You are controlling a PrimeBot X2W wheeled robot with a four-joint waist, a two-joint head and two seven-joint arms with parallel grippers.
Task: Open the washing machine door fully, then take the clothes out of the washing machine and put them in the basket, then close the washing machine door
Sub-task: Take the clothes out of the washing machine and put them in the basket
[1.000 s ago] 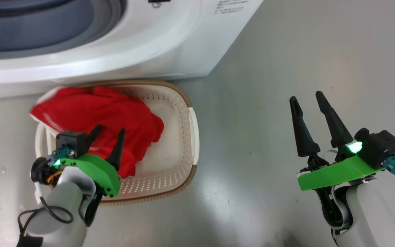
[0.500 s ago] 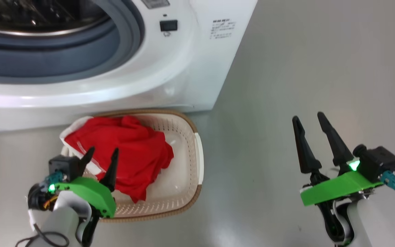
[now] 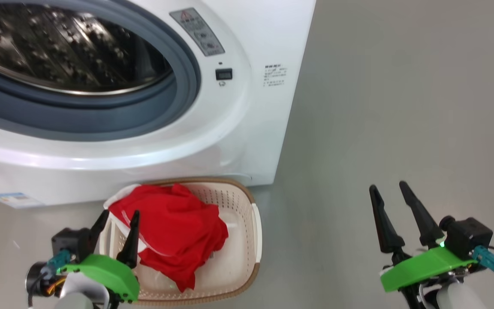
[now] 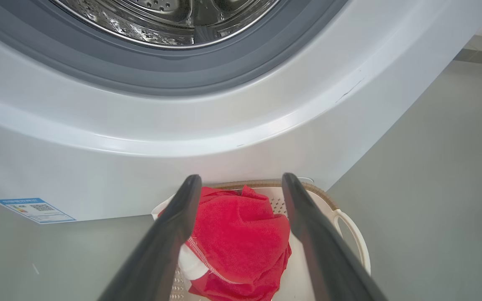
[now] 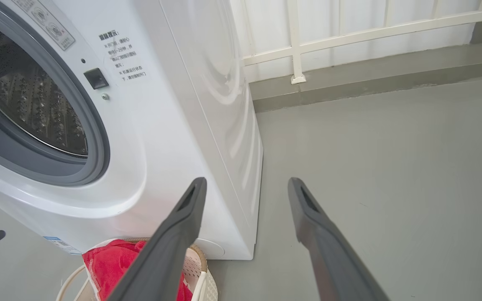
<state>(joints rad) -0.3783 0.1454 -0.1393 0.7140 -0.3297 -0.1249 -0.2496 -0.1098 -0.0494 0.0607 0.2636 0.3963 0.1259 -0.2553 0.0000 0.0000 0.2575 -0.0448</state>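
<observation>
The white washing machine (image 3: pixel 238 128) (image 4: pixel 182 146) (image 5: pixel 174 138) stands with its mouth uncovered, showing the grey gasket (image 3: pixel 152 107) and steel drum (image 3: pixel 58 51). Its door is out of view. On the floor before it sits the cream basket (image 3: pixel 251 240) (image 4: pixel 349 225) (image 5: pixel 201 280), with the red clothes (image 3: pixel 174 231) (image 4: pixel 237 242) (image 5: pixel 107 267) heaped in its left half. My left gripper (image 3: pixel 119 219) (image 4: pixel 241 184) hovers open over the basket's near left corner, nothing between its fingers. My right gripper (image 3: pixel 388 189) (image 5: pixel 245 188) stands open above bare floor, well right of the basket.
A blue label (image 3: pixel 13 198) (image 4: pixel 34 209) is low on the machine's front. Grey floor (image 3: pixel 401 107) spreads to the right of the machine. A white railing (image 5: pixel 349 33) and a low kerb run along the far side.
The head camera has tilted up, so the drum mouth now shows and the basket sits lower in the picture. My left gripper has drawn back off the clothes toward the basket's near left edge.
</observation>
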